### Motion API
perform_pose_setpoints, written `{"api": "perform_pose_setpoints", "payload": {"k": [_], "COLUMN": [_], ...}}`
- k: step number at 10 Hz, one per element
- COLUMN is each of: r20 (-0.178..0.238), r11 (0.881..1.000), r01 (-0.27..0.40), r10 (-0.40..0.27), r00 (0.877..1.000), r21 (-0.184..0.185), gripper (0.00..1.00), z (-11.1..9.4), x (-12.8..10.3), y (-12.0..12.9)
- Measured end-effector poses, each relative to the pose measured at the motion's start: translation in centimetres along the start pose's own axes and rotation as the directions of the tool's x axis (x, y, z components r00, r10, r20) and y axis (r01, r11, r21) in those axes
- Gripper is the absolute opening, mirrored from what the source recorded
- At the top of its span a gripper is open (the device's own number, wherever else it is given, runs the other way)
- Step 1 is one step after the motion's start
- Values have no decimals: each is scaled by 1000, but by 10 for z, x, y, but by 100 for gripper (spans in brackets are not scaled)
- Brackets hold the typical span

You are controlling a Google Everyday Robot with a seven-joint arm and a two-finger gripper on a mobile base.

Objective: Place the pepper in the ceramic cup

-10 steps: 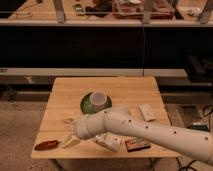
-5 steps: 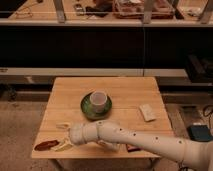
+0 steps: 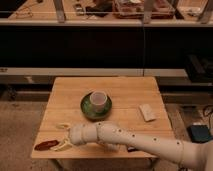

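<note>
At the bench's [image 3: 130, 90] near corner the pincer [image 3: 56, 137] is partly open, empty, just beside the pepper [image 3: 46, 145]; ceramic cup [image 3: 98, 100] not loaded yet.

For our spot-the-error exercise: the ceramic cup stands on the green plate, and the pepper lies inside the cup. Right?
No. The camera view shows the pepper on the table, beside the open gripper; the ceramic cup does stand on the green plate.

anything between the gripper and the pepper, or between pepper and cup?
Nothing visible. The gripper, fingers spread, sits just right of the pepper at the front-left corner of the table, bare wood between. From there to the ceramic cup on the green plate is bare wood too.
</note>
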Motion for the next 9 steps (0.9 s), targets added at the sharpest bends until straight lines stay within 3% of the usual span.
{"api": "perform_pose_setpoints", "payload": {"k": [2,5,9], "r20": [18,-3,-1], "r11": [999,996,996], "r01": [-1,-6,-3], "r10": [0,7,3], "r00": [1000,1000,1000], "r21": [48,87,88], "gripper": [64,64,64], "z": [16,34,34], "x": [-4,3,3], "y": [-9,-10,-10]}}
